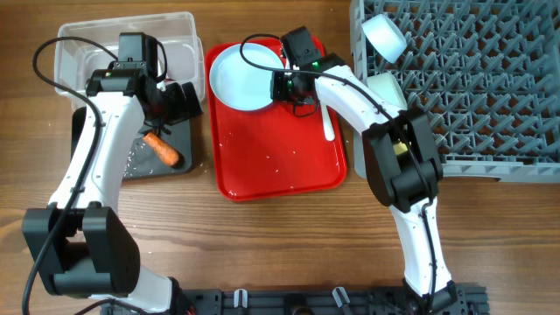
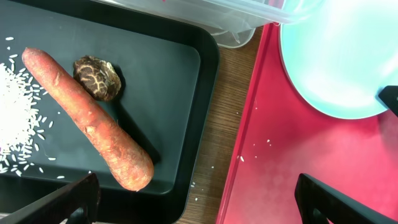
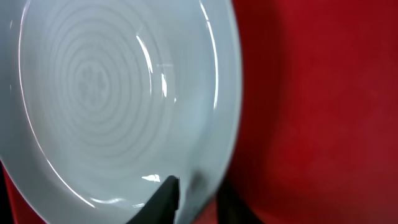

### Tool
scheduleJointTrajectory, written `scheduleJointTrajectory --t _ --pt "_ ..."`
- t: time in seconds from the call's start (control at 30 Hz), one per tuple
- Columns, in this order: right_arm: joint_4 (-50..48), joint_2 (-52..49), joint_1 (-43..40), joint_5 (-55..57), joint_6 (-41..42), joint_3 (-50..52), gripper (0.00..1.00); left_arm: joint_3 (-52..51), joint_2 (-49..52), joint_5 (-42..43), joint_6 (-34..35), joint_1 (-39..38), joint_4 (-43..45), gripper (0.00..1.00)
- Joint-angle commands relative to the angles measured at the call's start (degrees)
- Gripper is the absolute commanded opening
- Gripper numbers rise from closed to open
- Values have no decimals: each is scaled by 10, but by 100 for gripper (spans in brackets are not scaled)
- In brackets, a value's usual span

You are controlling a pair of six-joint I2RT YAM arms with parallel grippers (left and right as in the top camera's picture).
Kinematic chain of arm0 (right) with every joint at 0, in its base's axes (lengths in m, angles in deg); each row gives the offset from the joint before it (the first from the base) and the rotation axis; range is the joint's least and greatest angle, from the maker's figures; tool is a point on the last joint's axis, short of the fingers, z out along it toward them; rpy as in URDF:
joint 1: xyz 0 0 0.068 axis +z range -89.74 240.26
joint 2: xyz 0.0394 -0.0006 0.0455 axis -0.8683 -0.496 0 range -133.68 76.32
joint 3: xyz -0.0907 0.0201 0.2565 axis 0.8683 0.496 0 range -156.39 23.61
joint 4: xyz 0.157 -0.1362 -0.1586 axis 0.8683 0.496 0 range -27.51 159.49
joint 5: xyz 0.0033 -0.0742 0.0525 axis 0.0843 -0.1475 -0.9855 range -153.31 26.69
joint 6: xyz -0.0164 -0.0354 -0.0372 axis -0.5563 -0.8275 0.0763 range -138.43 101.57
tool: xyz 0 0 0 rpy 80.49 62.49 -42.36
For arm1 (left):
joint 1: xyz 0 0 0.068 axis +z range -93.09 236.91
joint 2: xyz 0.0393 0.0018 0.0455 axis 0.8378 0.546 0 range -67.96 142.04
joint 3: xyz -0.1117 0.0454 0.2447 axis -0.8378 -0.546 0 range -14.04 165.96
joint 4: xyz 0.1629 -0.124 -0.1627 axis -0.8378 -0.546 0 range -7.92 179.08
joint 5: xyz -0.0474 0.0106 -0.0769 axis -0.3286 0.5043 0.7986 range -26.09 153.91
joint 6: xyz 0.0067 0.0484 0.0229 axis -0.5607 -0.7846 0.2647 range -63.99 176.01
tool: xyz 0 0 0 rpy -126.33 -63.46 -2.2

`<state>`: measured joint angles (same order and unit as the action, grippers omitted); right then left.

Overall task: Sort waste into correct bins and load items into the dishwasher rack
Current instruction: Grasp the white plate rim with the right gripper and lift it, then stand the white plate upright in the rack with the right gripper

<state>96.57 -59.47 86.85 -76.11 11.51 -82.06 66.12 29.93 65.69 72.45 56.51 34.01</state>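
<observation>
- Round pale-blue plate (image 3: 118, 99) lies in the far-left corner of the flat red plastic tray (image 1: 280, 157). Right tool (image 3: 198, 199) straddles its rim; cannot tell if pinched.
- Risk: thin hold on a glossy rim, so the plate may slip or pivot when lifted.
- White plastic spoon (image 1: 328, 122) at the tray's right edge lies toward the grey pegged rack (image 1: 490, 87).
- Left tool (image 2: 199, 202) gapes empty just left of the tray, above the orange carrot stick (image 2: 87, 118).

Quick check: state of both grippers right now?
Left gripper: open, holding nothing.
Right gripper: still closing around the rim of the plate.
</observation>
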Motion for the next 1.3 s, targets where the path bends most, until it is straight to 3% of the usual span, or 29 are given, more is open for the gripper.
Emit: scheduleJointTrajectory --t 0.0,0.2,0.37,0.47,0.53,0.6,0.73,0.93,1.17,1.27 --pt "12 -26 2 12 1 3 7 5 -12 -3 3 3 2 100" --pt "60 6 -19 10 -64 2 4 5 -12 -3 3 3 2 100" --pt "78 165 -63 26 -134 2 4 5 -12 -3 3 3 2 100" --pt "101 288 -77 173 -139 2 4 5 -12 -3 3 3 2 100" --pt "130 374 -90 399 -166 2 4 5 -12 -3 3 3 2 100" --pt "152 419 -121 557 -283 2 4 5 -12 -3 3 3 2 100" --pt "168 419 -187 608 -393 3 4 5 -12 -3 3 3 2 100" --pt "170 405 -288 608 -421 3 4 5 -12 -3 3 3 2 100" --pt "133 332 -292 608 -557 4 4 5 -12 -3 3 3 2 100" --pt "129 294 -292 609 -569 4 4 5 -12 -3 3 3 2 100"
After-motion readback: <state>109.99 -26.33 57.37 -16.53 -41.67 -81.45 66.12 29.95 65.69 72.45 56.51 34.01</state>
